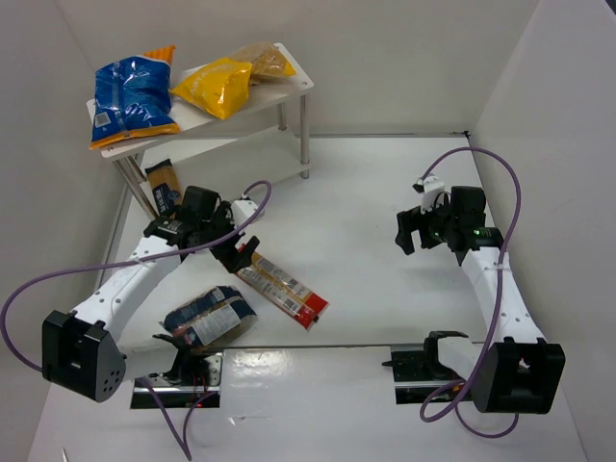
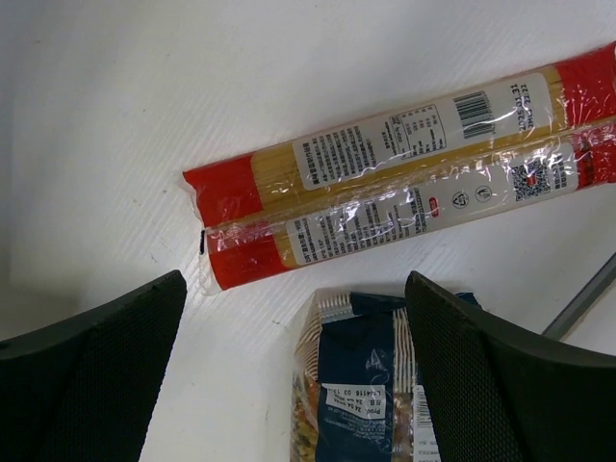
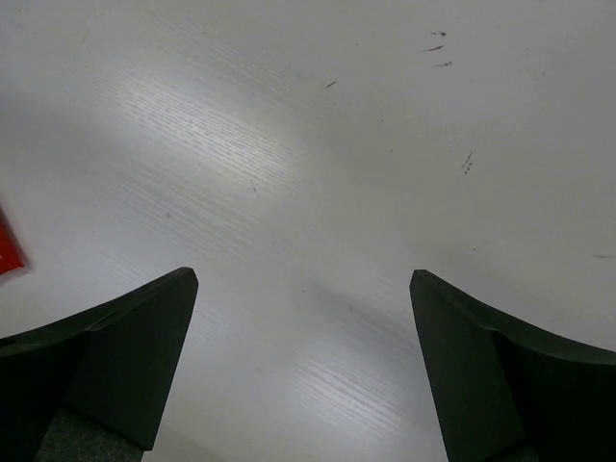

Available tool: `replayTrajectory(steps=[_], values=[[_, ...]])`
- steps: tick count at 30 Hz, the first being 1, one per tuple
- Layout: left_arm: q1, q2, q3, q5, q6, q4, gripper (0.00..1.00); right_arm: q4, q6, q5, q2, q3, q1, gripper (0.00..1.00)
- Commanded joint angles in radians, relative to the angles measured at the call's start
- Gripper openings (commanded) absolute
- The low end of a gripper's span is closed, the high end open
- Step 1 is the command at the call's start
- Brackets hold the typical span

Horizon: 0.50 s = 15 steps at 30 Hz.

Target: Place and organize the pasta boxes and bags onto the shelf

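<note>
The white two-tier shelf (image 1: pixel 294 81) stands at the back left. A puffy blue bag (image 1: pixel 133 99), a yellow bag (image 1: pixel 214 87) and a tan bag (image 1: pixel 264 61) lie on its top board. An amber spaghetti pack (image 1: pixel 162 184) with a dark label lies by the shelf's left legs. The red-and-clear packet (image 1: pixel 282 290) (image 2: pixel 404 164) lies flat on the table. The dark-blue-and-clear bag (image 1: pixel 208 319) (image 2: pixel 371 385) lies just nearer. My left gripper (image 1: pixel 236 252) (image 2: pixel 294 375) is open and empty, hovering over the bag's end and the packet. My right gripper (image 1: pixel 409 231) (image 3: pixel 303 366) is open and empty over bare table.
White walls close the table on the left, back and right. The shelf's lower board (image 1: pixel 241 166) shows under the top one. Purple cables (image 1: pixel 245 207) loop from both arms. A sliver of red (image 3: pixel 8 252) shows at the left edge of the right wrist view.
</note>
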Motion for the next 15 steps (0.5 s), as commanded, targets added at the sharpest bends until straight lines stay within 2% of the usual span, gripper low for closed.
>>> replayTrajectory(steps=[1, 4, 7, 11, 12, 14, 15], values=[[-0.001, 0.006, 0.003, -0.026, -0.042, 0.023, 1.0, 0.043, 0.019, 0.011, -0.021, 0.041, 0.007, 1.0], [-0.001, -0.016, 0.012, -0.074, -0.091, 0.032, 1.0, 0.043, 0.019, -0.001, -0.021, 0.032, 0.016, 1.0], [0.057, -0.058, 0.032, -0.041, -0.129, 0.023, 1.0, 0.052, 0.01, -0.01, -0.021, 0.032, 0.041, 1.0], [0.279, -0.236, 0.034, -0.005, -0.207, 0.009, 1.0, 0.07, -0.003, -0.019, 0.0, 0.021, 0.111, 1.0], [0.339, -0.303, 0.034, -0.057, -0.23, 0.019, 1.0, 0.07, -0.003, -0.029, 0.014, 0.021, 0.157, 1.0], [0.391, -0.359, 0.022, -0.165, -0.29, 0.038, 1.0, 0.081, -0.003, -0.039, 0.055, 0.051, 0.214, 1.0], [0.451, -0.396, -0.006, -0.224, -0.331, 0.074, 1.0, 0.101, -0.003, -0.003, 0.084, 0.065, 0.349, 1.0]])
